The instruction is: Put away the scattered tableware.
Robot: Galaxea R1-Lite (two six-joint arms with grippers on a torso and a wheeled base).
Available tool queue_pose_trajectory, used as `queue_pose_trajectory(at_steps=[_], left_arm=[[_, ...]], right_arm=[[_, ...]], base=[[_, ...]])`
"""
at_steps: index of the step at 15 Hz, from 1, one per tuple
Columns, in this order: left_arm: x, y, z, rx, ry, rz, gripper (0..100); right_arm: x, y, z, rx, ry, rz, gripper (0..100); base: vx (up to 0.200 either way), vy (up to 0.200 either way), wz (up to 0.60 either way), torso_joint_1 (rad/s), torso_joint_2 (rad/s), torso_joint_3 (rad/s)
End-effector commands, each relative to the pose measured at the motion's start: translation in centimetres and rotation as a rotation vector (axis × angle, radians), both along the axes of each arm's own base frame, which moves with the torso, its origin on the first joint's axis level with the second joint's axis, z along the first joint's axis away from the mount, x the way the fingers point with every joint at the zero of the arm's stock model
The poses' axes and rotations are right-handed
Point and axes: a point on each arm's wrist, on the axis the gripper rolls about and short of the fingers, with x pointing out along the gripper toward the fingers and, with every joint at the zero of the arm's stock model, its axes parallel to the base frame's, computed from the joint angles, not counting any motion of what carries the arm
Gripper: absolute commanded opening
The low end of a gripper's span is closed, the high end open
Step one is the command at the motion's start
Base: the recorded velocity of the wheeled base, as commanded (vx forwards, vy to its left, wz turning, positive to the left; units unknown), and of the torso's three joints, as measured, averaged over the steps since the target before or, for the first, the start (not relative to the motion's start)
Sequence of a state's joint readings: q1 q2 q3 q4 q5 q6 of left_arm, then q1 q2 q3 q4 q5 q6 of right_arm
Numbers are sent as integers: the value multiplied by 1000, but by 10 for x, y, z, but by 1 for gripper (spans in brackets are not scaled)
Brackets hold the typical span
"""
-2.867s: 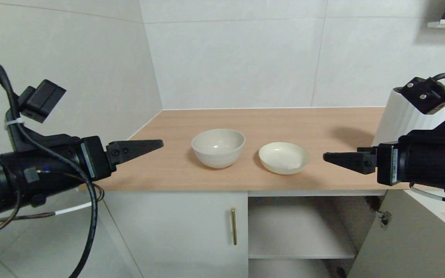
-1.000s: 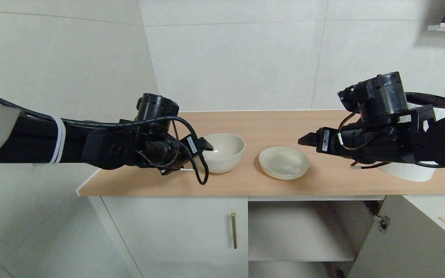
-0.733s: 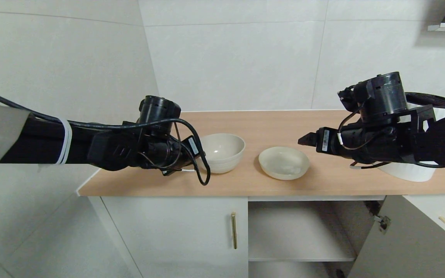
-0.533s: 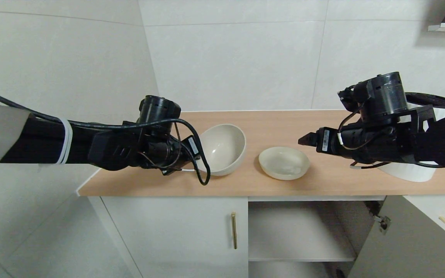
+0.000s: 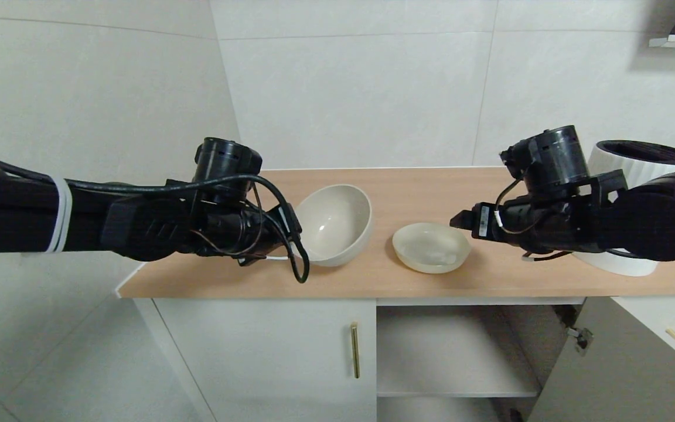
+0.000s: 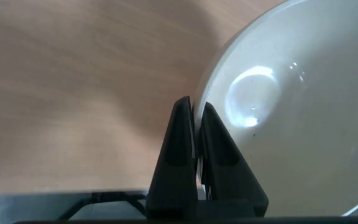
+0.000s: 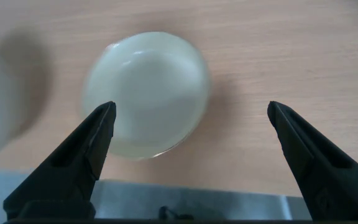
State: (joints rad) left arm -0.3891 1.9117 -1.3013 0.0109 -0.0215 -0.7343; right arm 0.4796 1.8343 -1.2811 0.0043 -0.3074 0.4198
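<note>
Since the open cupboard shelf [image 5: 454, 357] sits under the front edge of the counter [image 5: 507, 275], nearest the robot, anything put away must travel down and back toward it. Above, the left gripper [image 6: 196, 109] is pinched tight on the rim of the deep bowl [image 5: 337, 225], which is tilted with its mouth facing left. Whether its base clears the wood cannot be told. The shallow dish [image 5: 431, 247] lies flat just right of the bowl. It is below and ahead of the right gripper [image 5: 459, 221], the nearer one, which is spread wide and holds nothing.

kitchen: wooden counter [image 5: 425, 187], white cabinets [image 5: 267, 351]
</note>
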Motion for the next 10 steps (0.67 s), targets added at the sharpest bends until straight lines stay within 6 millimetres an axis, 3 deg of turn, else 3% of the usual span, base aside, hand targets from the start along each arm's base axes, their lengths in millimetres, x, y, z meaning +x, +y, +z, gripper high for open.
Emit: queue_pose_trajectory(at_steps=[1,5,9,10], left_arm=[[-14,5,14,-29,-23,-31,0],[-19,6,17,-50,-19,-61,0],[-20,7,18,-50,-21,-59,0],[-20,6,18,-50,-23,-60,0]], right_arm=[[17,8,-24,-43,41,-30,100],[35,17,-51,-66,53,-51,100],[40,15,-58,-79,56,-70,100],[40,15,-59,-79,57,-71,0]], base=[[0,0,0,0,0,0],[0,0,0,0,0,0],[0,0,0,0,0,0],[0,0,0,0,0,0]])
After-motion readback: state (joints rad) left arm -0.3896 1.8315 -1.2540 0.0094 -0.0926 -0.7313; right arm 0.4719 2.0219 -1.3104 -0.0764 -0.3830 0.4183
